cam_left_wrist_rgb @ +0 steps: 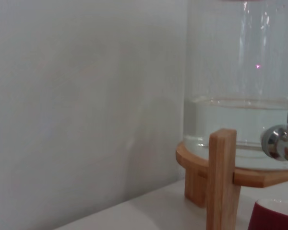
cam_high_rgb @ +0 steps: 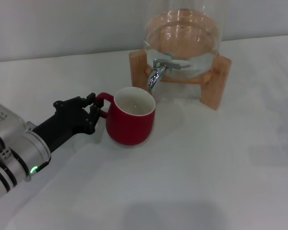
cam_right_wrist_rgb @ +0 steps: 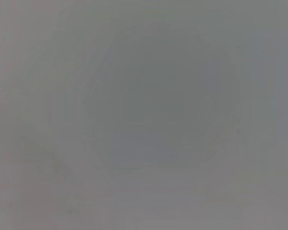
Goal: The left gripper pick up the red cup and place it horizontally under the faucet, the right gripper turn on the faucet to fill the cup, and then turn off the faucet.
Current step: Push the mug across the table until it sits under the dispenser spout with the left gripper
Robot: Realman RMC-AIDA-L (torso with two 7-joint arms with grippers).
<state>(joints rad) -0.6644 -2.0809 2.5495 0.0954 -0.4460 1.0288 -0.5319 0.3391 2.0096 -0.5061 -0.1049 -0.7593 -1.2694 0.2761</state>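
While upright near faucet (cam_high_rgb: 156, 73), red cup (cam_high_rgb: 131, 116) empty, jar (cam_high_rgb: 185, 40) part-filled with water

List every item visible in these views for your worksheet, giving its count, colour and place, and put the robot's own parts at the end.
red cup: one, dark red with white inside, upright on the table, its rim just left of the spout.
faucet: one, shiny chrome, at the front of the jar, spout pointing down.
glass water jar: one, clear, partly filled with water, in the stand.
wooden stand: one, light brown, at the back of the table.
table: one, white, under everything.
left gripper: one, black, at the cup's handle, fingers closed around it.
right gripper: not seen in any view.
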